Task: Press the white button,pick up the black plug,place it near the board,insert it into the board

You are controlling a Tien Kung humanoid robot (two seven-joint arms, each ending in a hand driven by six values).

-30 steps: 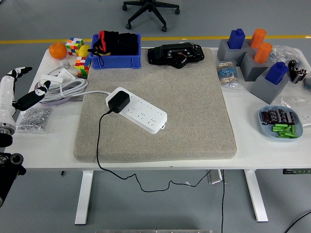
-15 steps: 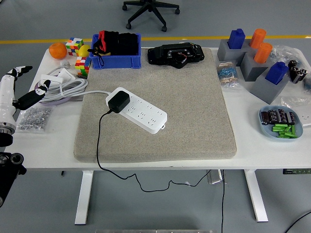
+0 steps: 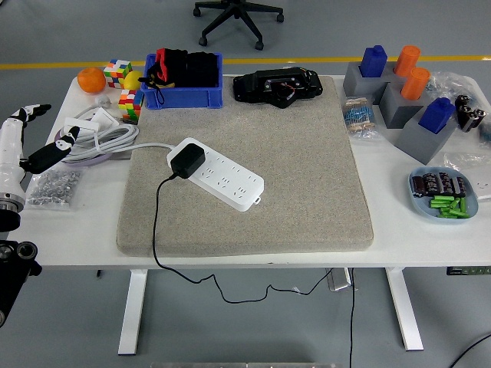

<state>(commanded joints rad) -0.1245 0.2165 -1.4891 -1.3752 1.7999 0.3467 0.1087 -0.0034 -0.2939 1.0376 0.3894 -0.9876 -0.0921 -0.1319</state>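
A white power strip (image 3: pixel 222 178) lies slantwise on the grey felt mat (image 3: pixel 307 176). The black plug (image 3: pixel 186 159) sits in the strip's far left end. Its black cable (image 3: pixel 157 230) runs down over the mat's front edge and hangs under the table. My left hand (image 3: pixel 40 138) is at the table's left edge, well left of the strip, with its fingers spread and holding nothing. My right hand is out of view.
A blue bin (image 3: pixel 182 80) of dark items and a black device (image 3: pixel 278 84) stand at the back. Cubes, an orange (image 3: pixel 91 80) and a coiled white cable (image 3: pixel 103 136) are at the left. Grey blocks with blue and orange parts (image 3: pixel 406 92) and a dish of batteries (image 3: pixel 443 193) are at the right.
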